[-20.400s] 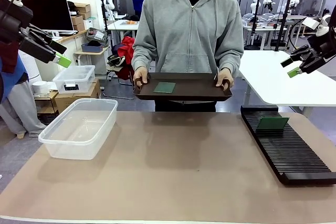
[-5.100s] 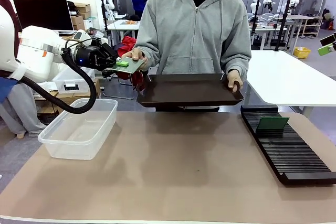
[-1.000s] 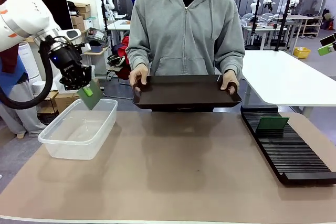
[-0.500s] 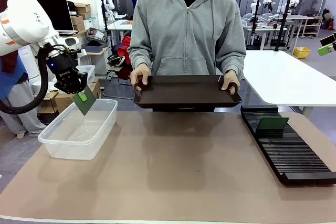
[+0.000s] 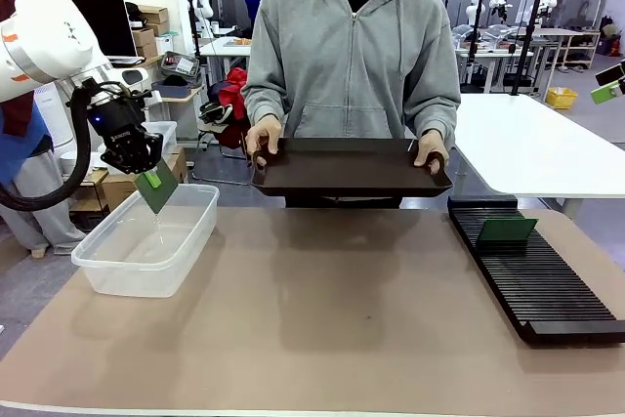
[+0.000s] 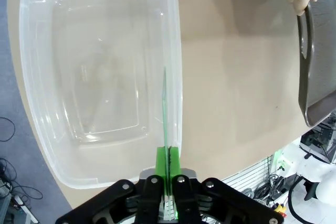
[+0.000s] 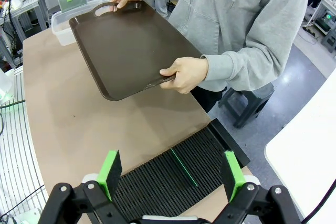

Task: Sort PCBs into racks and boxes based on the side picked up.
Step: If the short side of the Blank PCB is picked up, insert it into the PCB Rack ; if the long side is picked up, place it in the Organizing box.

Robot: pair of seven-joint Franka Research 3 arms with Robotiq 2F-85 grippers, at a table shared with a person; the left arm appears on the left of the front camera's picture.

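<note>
My left gripper [image 5: 148, 177] is shut on a green PCB [image 5: 159, 190], holding it tilted just above the far end of the clear box [image 5: 146, 271]. In the left wrist view the PCB [image 6: 164, 103] shows edge-on between the shut fingers of the gripper [image 6: 167, 157], over the box's right rim [image 6: 177, 51]. A second PCB [image 5: 506, 229] stands in the far slots of the black rack [image 5: 542, 285]. My right gripper [image 7: 171, 174] is open and empty, high above the rack [image 7: 152, 184] and its PCB [image 7: 184, 167]. It also shows at the front view's right edge [image 5: 610, 85].
A person at the far side holds a dark brown tray [image 5: 350, 165] with both hands, and nothing lies on it [image 7: 126, 45]. A white table [image 5: 527, 148] stands behind the rack. The brown tabletop [image 5: 332, 310] lies bare between box and rack.
My left arm carried the PCB down and left toward the box, then stayed almost still. The person shifted the tray a little. My right gripper has moved up and sideways.
</note>
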